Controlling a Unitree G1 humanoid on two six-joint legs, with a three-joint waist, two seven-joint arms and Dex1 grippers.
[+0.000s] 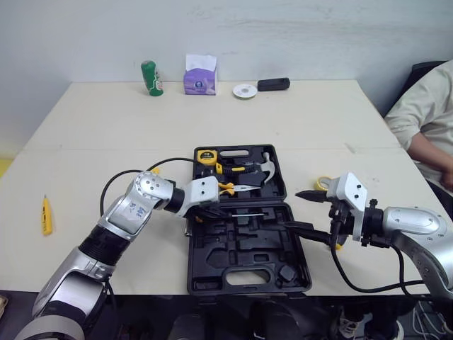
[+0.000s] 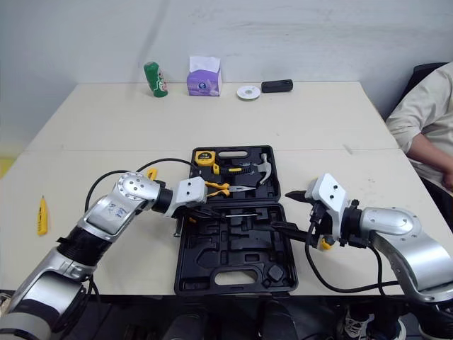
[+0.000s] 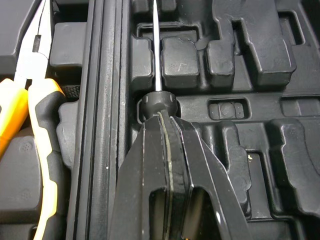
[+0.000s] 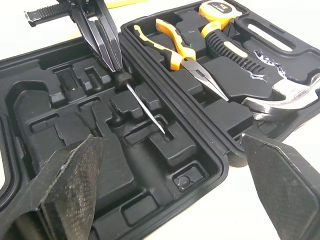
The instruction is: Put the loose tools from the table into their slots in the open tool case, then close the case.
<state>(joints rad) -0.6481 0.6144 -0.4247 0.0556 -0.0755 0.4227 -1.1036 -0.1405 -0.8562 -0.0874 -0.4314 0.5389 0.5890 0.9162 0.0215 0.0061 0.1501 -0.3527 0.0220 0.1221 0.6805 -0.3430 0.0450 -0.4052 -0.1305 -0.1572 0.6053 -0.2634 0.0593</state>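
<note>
The black tool case [image 1: 248,273] lies open at the table's front middle. Its far half holds a yellow tape measure [image 1: 206,156], a hammer [image 1: 265,168] and yellow-handled pliers [image 1: 237,188]. My left gripper [image 1: 211,205] is shut, holding nothing, at the black handle of a thin screwdriver [image 3: 156,60]. The screwdriver's shaft [image 4: 145,107] lies in a slot of the near half, just beside the hinge. My right gripper [image 1: 294,210] stands open at the case's right edge, holding nothing.
A yellow pen-like tool [image 1: 46,214] lies on the table at the far left. A yellow ring-shaped item [image 1: 323,184] sits behind my right gripper. A green can [image 1: 151,77], tissue box [image 1: 200,76], white disc [image 1: 245,91] and black object [image 1: 273,84] line the far edge. A person [image 1: 425,120] sits at the right.
</note>
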